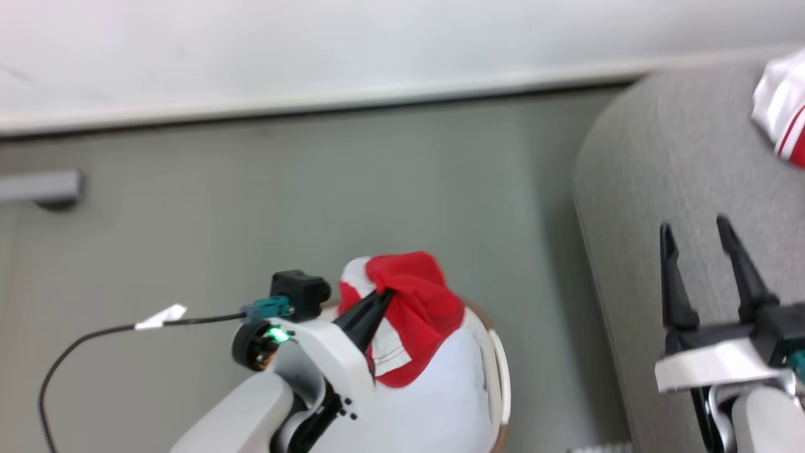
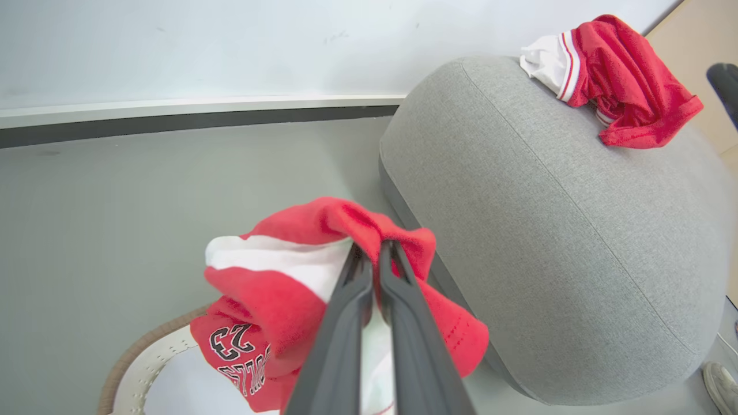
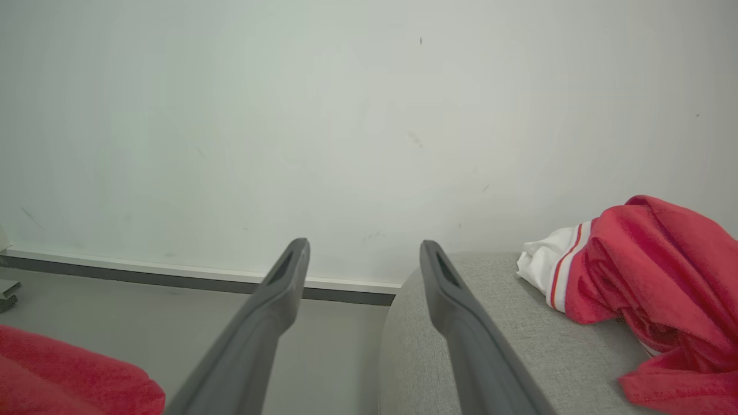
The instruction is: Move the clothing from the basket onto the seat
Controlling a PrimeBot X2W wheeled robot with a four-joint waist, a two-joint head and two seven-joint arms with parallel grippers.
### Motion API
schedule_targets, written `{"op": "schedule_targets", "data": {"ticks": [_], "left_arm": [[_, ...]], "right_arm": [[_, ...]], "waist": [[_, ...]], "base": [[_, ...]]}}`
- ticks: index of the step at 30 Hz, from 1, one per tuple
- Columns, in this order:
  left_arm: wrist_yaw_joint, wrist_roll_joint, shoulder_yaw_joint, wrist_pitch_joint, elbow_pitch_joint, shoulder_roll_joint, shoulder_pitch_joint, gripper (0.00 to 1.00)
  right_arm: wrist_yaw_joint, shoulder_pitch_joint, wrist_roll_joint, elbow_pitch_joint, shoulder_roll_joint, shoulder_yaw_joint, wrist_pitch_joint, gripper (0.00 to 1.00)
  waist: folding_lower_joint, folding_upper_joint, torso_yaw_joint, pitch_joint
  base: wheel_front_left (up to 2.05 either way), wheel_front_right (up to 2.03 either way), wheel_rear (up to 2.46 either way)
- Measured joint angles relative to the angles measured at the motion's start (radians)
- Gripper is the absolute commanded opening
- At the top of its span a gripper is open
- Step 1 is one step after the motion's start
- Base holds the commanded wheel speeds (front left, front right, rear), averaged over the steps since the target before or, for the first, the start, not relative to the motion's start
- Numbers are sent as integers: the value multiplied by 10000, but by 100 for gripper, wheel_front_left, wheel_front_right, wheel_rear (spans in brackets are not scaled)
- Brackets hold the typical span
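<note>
My left gripper [image 1: 385, 294] [image 2: 371, 246] is shut on a red and white piece of clothing [image 1: 415, 321] [image 2: 288, 288], lifted above the cream basket [image 1: 497, 352] [image 2: 155, 357]. The garment hangs bunched around the fingers, with black lettering on its lower fold. The grey seat [image 1: 660, 163] [image 2: 548, 230] [image 3: 513, 346] stands to the right of the basket. A second red and white garment [image 1: 786, 113] [image 2: 622, 80] [image 3: 651, 288] lies crumpled on the seat's far end. My right gripper [image 1: 695, 229] [image 3: 363, 253] is open and hovers over the seat's near part, holding nothing.
The grey-green floor [image 1: 314, 207] runs to a white wall [image 1: 377, 44] with a dark baseboard. A grey bar [image 1: 41, 187] juts in at the far left. A black cable [image 1: 94, 333] trails from my left wrist. A shoe [image 2: 720, 386] shows beside the seat.
</note>
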Motion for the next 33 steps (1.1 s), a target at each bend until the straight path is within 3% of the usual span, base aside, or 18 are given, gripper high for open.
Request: {"op": "schedule_targets", "data": {"ticks": [14, 33], "left_arm": [[1168, 182, 295, -328, -798, 614, 741, 0], [1804, 301, 617, 127, -2320, 1666, 799, 0]], "right_arm": [[0, 2475, -414, 343, 0, -330, 0, 100], [0, 3878, -4, 255, -2, 40, 0, 100]], "waist": [[-1, 0, 520, -3065], [1, 0, 496, -4295]], "base": [[0, 0, 0], [0, 0, 0]]}}
